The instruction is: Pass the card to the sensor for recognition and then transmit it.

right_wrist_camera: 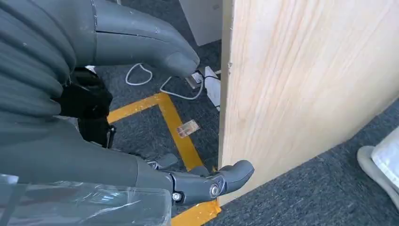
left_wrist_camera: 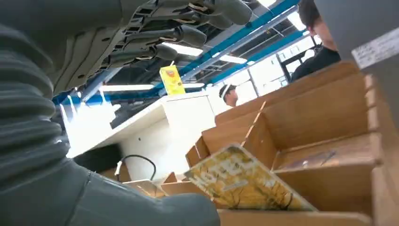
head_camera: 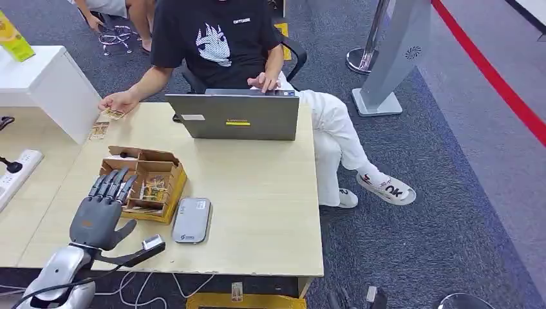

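A wooden card box (head_camera: 178, 182) stands on the table's left part, with yellow-printed cards (head_camera: 153, 188) upright inside. My left hand (head_camera: 96, 215) hovers at the box's near-left edge, its fingers (head_camera: 114, 183) stretched out over the rim, holding nothing. From the left wrist, the fingers (left_wrist_camera: 179, 35) are spread above a yellow card (left_wrist_camera: 249, 183) leaning in the box (left_wrist_camera: 310, 108), and the thumb lies below it. The grey flat sensor (head_camera: 191, 219) lies just right of the box. My right hand (right_wrist_camera: 70, 155) hangs empty beside the table's near right corner.
A person sits behind the table (head_camera: 257, 193) at a grey laptop (head_camera: 235, 117), one hand (head_camera: 119, 102) on cards at the far left corner. Loose cards (head_camera: 99, 131) lie there. A white cabinet (head_camera: 45, 80) and a power strip (head_camera: 13, 174) stand left.
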Robot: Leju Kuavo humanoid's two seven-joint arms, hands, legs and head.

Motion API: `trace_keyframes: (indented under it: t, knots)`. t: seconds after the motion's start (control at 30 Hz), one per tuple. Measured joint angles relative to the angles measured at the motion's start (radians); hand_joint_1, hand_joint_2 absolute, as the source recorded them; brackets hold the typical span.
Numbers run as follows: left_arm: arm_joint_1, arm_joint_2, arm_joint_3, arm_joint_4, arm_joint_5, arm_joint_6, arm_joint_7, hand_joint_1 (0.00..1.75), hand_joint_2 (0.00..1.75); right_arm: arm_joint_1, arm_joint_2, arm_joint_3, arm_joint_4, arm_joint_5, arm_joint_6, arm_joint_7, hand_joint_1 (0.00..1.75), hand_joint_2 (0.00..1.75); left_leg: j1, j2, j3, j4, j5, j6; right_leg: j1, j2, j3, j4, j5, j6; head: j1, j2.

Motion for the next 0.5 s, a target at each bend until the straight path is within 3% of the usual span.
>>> trace_keyframes:
  t: [0.33, 0.5]
  knots:
    - [-0.098, -0.041, -0.001, 0.203, -0.045, 0.045, 0.005, 0.00, 1.75, -0.005, 0.003, 0.000, 0.000, 0.020, -0.001, 0.009, 0.00, 1.75, 0.000, 0.000, 0.000, 0.000, 0.001, 0.000, 0.000, 0.000, 0.000, 0.000, 0.001, 0.000, 0.000, 0.000]
    - [-0.119, -0.057, -0.011, 0.258, -0.042, 0.043, 0.005, 0.00, 1.75, -0.005, 0.005, 0.000, 0.000, 0.027, 0.002, 0.009, 0.00, 1.75, 0.000, 0.000, 0.000, 0.000, 0.001, 0.000, 0.000, 0.000, 0.000, 0.000, 0.001, 0.000, 0.000, 0.000]
